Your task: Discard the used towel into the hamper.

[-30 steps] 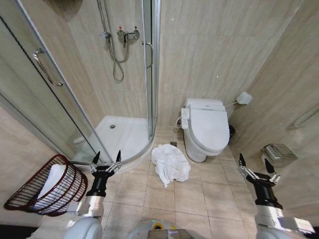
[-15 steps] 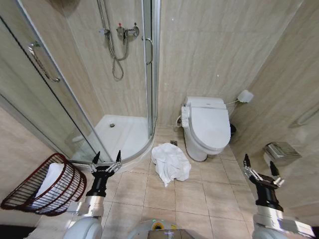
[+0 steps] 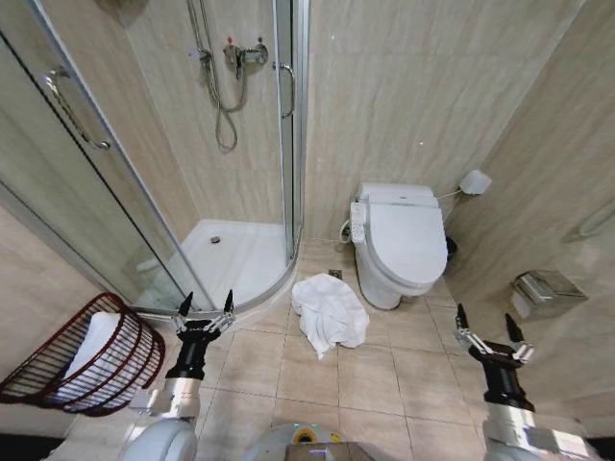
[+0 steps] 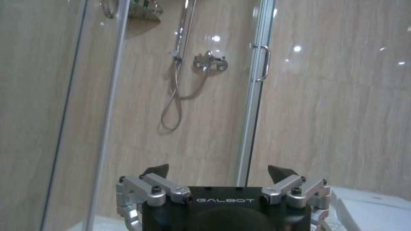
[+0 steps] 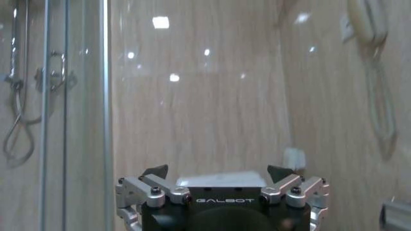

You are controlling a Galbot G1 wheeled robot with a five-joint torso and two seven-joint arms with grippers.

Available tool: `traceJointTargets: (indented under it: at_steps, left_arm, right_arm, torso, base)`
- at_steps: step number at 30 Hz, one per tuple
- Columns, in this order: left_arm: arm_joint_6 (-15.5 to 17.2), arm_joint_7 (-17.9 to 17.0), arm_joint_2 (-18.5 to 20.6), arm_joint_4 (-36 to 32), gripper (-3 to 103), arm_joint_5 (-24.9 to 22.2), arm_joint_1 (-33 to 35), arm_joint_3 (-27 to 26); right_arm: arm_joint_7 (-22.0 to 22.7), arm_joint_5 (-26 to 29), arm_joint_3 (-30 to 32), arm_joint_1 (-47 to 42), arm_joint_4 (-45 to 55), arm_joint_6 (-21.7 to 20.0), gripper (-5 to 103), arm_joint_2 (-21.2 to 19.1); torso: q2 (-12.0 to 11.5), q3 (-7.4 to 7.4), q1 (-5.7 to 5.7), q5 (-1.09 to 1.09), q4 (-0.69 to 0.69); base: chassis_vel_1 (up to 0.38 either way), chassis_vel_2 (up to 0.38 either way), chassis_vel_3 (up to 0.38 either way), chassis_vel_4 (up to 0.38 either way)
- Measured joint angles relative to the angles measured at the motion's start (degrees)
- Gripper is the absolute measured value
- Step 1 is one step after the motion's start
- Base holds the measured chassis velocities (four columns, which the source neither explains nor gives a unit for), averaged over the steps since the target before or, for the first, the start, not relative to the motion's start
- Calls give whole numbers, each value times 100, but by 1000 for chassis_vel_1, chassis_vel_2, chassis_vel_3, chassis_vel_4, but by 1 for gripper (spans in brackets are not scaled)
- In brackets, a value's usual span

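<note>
On the tiled floor between shower corner and toilet, the crumpled white cloth towel (image 3: 330, 315) lies nearer the spread-fingered left gripper (image 3: 203, 309) than the equally spread right gripper (image 3: 481, 325), with the round reddish-brown wire hamper (image 3: 58, 384) at far left.

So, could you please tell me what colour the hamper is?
Dark reddish-brown; the hamper shows best in the head view.
</note>
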Motion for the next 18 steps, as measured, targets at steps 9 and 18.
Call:
traceJointTargets:
  at_steps: [9, 18]
  left_arm:
    - [0, 0, 0, 0, 100, 0, 0, 0]
    - [0, 0, 0, 0, 100, 0, 0, 0]
  right_arm:
    - [-342, 123, -576, 79, -813, -17, 100, -86]
    - [-523, -140, -666, 211, -1082, 367, 100, -36]
  torso:
    - [-231, -129, -103, 2, 0]
    - [-424, -240, -184, 0, 0]
  base:
    - [0, 0, 0, 0]
    - [0, 0, 0, 0]
